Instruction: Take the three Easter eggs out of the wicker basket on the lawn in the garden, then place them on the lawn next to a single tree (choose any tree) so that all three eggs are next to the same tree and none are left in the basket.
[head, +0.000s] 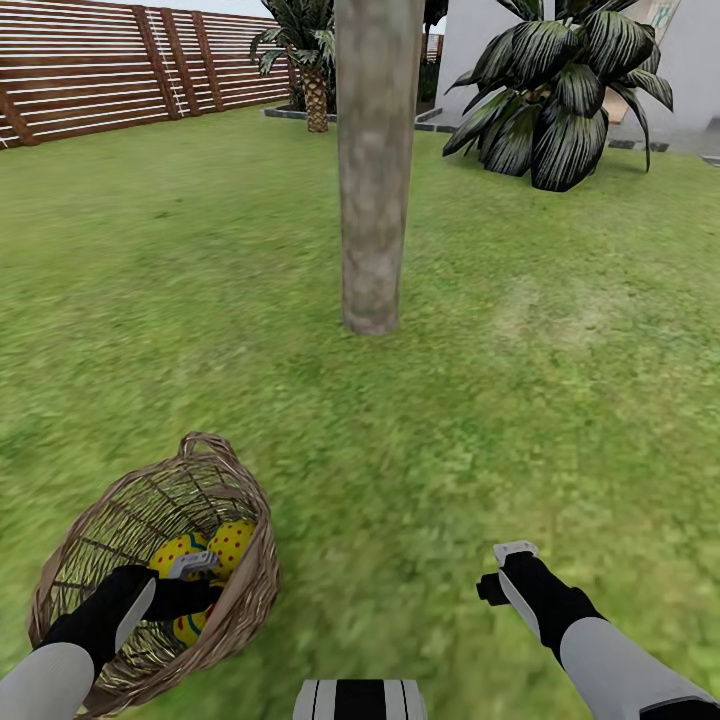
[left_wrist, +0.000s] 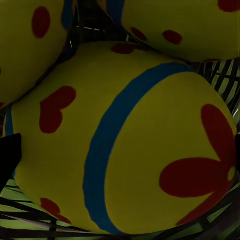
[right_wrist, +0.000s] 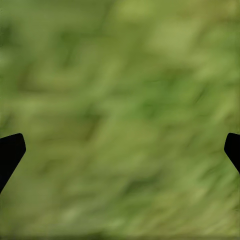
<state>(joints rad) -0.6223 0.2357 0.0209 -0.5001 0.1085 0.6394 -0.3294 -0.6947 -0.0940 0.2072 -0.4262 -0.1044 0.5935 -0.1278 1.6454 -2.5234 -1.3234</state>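
Reaching into the wicker basket (head: 250, 590), the left gripper (head: 190, 580) sits right at the Easter eggs (head: 228, 545); one egg (left_wrist: 125, 140) lies between its spread fingers, whether gripped cannot be told. The right gripper (head: 505, 570) hangs open above the lawn (head: 560, 400). The tree (head: 373, 200) stands ahead, open grass all around.

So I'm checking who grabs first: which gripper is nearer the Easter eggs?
Left. The left gripper is down inside the wicker basket, right at the Easter eggs. The right gripper hangs over bare lawn, well off to the basket's side.
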